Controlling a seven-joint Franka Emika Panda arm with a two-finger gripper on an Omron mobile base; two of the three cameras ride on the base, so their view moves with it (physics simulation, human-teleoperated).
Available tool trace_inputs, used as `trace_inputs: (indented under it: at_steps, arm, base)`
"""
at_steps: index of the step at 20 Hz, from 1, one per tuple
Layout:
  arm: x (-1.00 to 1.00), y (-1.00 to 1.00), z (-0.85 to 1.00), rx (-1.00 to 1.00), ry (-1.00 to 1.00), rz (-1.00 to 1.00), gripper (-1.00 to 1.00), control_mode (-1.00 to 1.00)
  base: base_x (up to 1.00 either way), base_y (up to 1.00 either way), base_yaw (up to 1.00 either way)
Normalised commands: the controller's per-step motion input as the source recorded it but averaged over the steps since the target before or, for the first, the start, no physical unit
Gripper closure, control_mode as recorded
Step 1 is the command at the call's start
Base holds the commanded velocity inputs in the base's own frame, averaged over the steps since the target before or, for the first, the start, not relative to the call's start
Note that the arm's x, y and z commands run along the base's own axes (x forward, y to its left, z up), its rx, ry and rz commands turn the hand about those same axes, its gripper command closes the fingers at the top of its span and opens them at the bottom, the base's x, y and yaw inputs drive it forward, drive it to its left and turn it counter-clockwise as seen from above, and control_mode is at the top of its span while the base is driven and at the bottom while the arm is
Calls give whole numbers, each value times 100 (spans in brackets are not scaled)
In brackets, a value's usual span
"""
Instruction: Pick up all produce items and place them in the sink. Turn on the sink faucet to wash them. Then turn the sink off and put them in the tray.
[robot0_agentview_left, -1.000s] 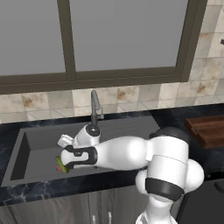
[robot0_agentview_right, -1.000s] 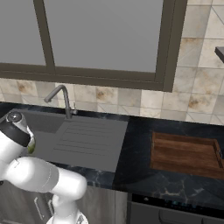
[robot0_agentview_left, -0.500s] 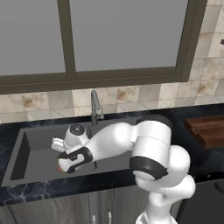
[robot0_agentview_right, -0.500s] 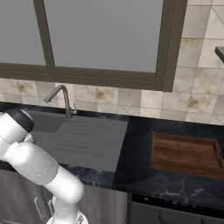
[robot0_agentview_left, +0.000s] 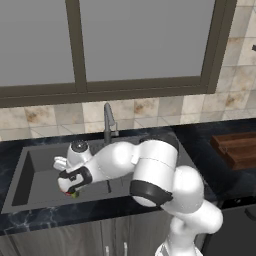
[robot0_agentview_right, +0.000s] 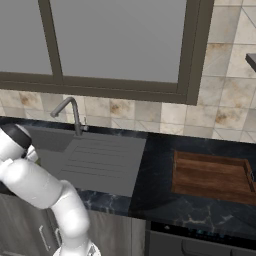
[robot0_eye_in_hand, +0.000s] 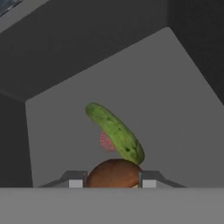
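Jaws (robot0_eye_in_hand: 113, 180) are squeezed on the round brown thing (robot0_eye_in_hand: 114, 173), which sits between the two tips down inside the sink (robot0_eye_in_hand: 175, 105). Just past it lies the green cucumber (robot0_eye_in_hand: 115, 132), resting on the grey sink floor and partly covering the little red drain mark (robot0_eye_in_hand: 106, 141).

Both foods are in the sink, but it looks like the washing part has not begun and the job now is still to put the produce in. I think the next move is to lower the brown thing and let it go in the sink by the cucumber.

Behind the sink stands the thin grey tap (robot0_agentview_left: 108, 123). No water shows. The surface (robot0_agentview_right: 155, 200) is dark and shiny, with tan tiles (robot0_agentview_right: 150, 112) and a big window (robot0_agentview_right: 120, 40) above.
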Motion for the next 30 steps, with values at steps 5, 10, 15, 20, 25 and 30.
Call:
trace_inputs:
  at_steps: [5,10,15,20,25,30]
  arm:
    - [28,23,-24,-4,1,0,100,-100]
    - [26,20,-29,-4,0,0,100,-100]
    - [24,21,-33,-5,0,0,100,-100]
    - [18,25,-30,-6,0,0,100,-100]
    - [20,16,-45,-3,0,0,-100,-100]
    - [26,4,-34,0,0,0,-100,-100]
  base:
    - [0,0,0]
    - [0,0,0]
    - [0,0,0]
    - [0,0,0]
    - [0,0,0]
    - [0,0,0]
